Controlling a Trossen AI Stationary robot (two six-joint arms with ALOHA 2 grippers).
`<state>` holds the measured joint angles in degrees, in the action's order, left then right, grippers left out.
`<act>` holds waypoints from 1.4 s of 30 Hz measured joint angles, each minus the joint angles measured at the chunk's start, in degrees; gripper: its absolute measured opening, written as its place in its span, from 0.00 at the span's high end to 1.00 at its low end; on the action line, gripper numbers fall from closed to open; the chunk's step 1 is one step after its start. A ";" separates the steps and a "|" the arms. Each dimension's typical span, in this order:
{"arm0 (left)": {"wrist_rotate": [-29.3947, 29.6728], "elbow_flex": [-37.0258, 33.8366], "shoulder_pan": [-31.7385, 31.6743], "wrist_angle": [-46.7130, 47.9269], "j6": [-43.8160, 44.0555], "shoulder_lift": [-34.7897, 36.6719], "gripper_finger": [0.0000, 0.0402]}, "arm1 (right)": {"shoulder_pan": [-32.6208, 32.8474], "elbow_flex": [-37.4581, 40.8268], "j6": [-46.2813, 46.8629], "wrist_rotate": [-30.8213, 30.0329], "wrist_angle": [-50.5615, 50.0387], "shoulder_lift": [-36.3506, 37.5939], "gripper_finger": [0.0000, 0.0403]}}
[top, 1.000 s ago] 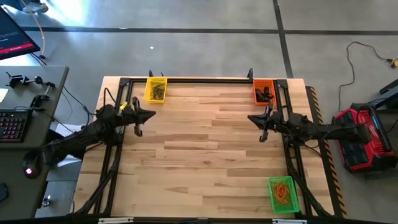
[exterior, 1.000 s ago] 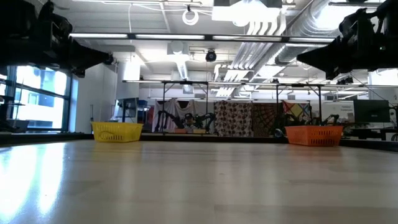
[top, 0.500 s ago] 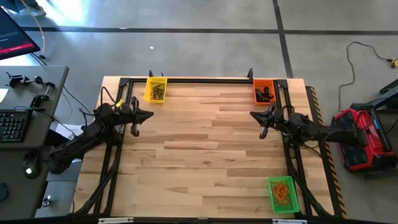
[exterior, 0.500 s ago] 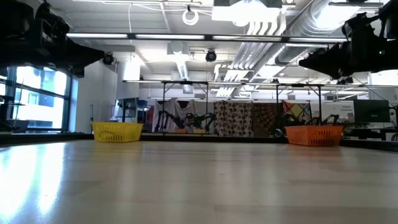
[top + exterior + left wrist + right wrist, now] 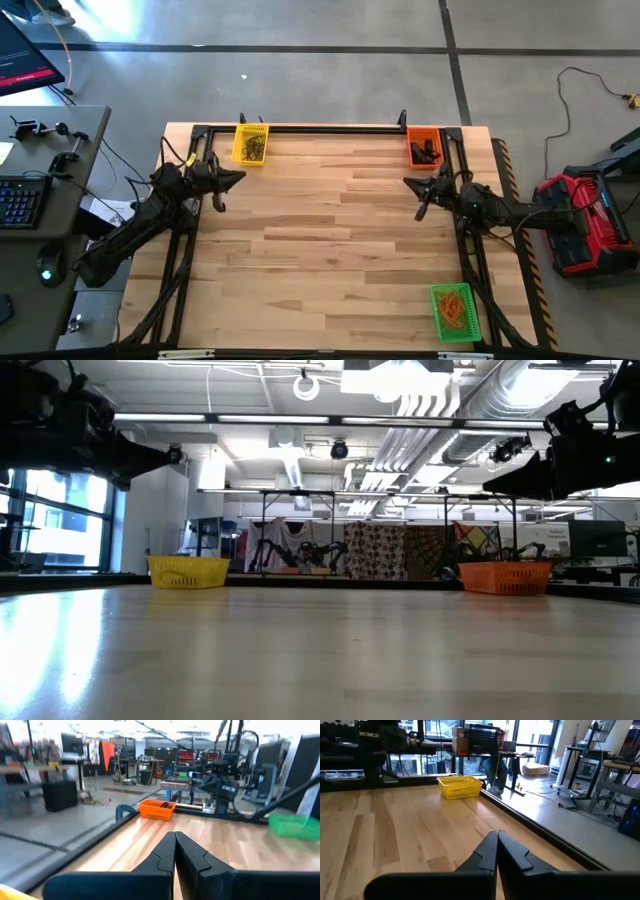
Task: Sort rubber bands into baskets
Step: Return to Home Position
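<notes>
The left gripper is hovering near the yellow basket, the right gripper near the orange basket. Both pairs of fingers are pressing together, empty.

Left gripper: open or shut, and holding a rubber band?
Shut and empty. The left gripper shows its two dark fingers pressed together along one seam in its wrist view, with nothing between them.

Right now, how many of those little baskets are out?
3. Seen from above, on the table: the yellow basket sits top left, the orange basket top right, the green basket bottom right. None looks hidden.
</notes>
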<state>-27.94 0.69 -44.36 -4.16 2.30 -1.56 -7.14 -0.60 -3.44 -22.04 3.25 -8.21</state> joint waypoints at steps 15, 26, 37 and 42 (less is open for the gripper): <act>-0.02 0.00 0.00 0.02 8.07 -0.28 1.00 | 0.00 -0.04 -0.02 0.11 0.00 -0.02 1.00; 0.00 0.00 0.02 0.02 8.05 -0.28 1.00 | 0.00 -0.08 0.00 0.13 0.02 -0.04 1.00; 0.02 0.00 1.89 0.04 8.06 -0.42 1.00 | 0.00 -0.09 0.00 0.14 0.02 -0.04 1.00; 0.00 0.00 2.56 0.04 8.06 -0.42 1.00 | 0.00 -0.09 0.00 0.14 0.04 -0.03 1.00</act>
<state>-27.94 0.69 -41.80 -4.13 10.35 -1.98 -7.14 -0.69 -3.44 -21.90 3.29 -8.24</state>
